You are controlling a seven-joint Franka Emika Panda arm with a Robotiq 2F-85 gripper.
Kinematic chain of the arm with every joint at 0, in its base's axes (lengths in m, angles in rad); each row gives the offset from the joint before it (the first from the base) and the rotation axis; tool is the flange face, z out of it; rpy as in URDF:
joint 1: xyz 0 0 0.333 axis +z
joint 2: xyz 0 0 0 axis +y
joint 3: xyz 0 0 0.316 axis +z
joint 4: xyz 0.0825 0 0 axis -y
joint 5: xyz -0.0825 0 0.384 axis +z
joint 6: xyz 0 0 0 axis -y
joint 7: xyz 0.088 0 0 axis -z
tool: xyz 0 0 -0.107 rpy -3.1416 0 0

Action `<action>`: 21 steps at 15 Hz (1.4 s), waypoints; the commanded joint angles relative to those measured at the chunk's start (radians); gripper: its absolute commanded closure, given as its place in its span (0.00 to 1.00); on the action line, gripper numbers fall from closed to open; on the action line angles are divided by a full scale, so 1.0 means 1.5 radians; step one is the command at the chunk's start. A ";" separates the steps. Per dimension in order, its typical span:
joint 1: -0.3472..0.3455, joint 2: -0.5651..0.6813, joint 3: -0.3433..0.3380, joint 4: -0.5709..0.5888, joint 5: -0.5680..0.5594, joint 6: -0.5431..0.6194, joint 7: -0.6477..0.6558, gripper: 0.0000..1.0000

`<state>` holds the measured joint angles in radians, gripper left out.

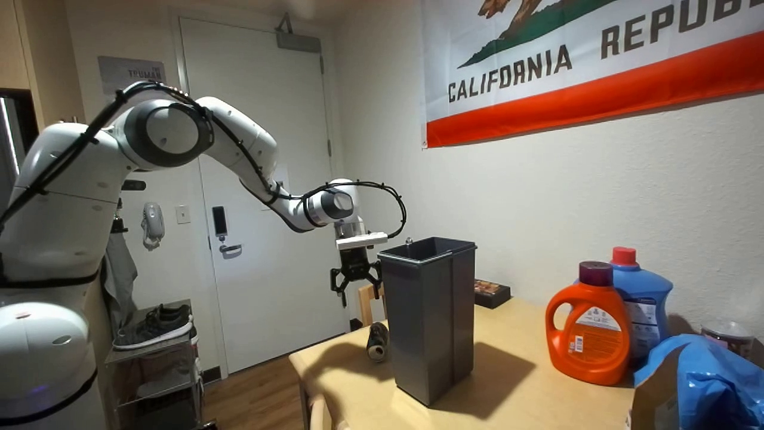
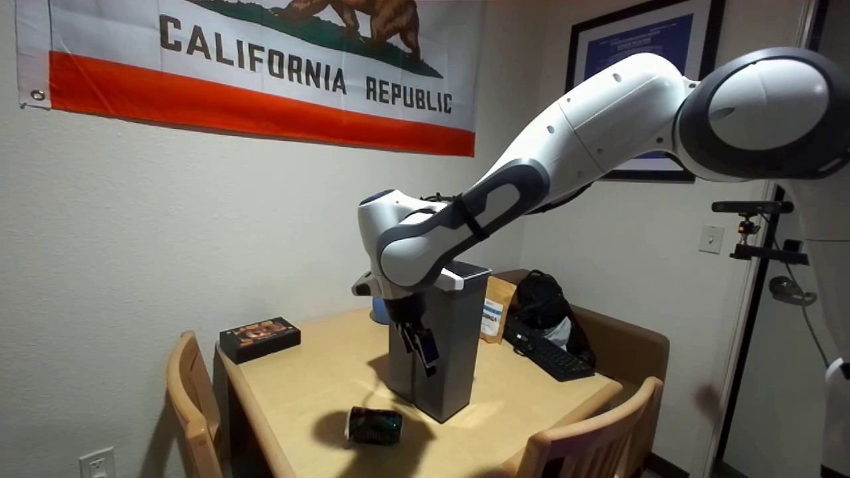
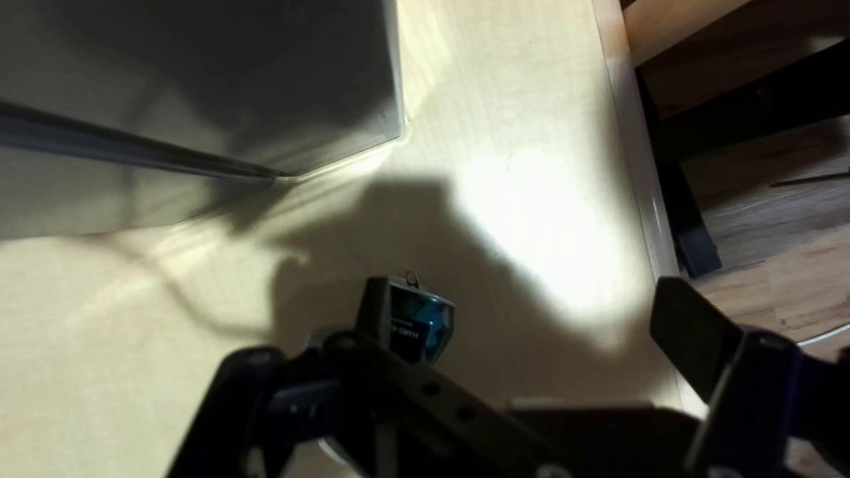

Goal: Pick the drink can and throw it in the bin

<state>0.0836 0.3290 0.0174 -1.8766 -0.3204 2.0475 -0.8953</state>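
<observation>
“CALIFORNIA REPUBLIC” on one flag (image 2: 265, 79), “HARD” on one drink can (image 2: 374, 425) lying left of one bin (image 1: 427, 328) in both exterior views, two jugs (image 1: 590, 334), one gripper (image 3: 531, 318), jaws parted above the table (image 2: 319, 372).

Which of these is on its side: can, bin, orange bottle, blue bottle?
The can, lying on the table beside the bin; the bin, the orange bottle and the blue bottle all stand upright.

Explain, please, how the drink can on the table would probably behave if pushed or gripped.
The drink can would probably roll if nudged, since it lies on its side. Its surface looks glossy in the wrist view, so it may slip. Its contents are hidden, so its weight is uncertain.
</observation>
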 commanded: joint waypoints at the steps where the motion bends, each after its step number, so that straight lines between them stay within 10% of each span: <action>1: -0.014 0.001 0.016 0.001 -0.005 -0.003 0.003 0.00; 12: -0.078 0.104 0.091 0.066 0.197 0.147 -0.178 0.00; 21: -0.082 0.211 0.068 0.165 0.188 0.138 -0.149 0.00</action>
<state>-0.0354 0.5989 0.1268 -1.6939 -0.0325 2.2638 -1.1334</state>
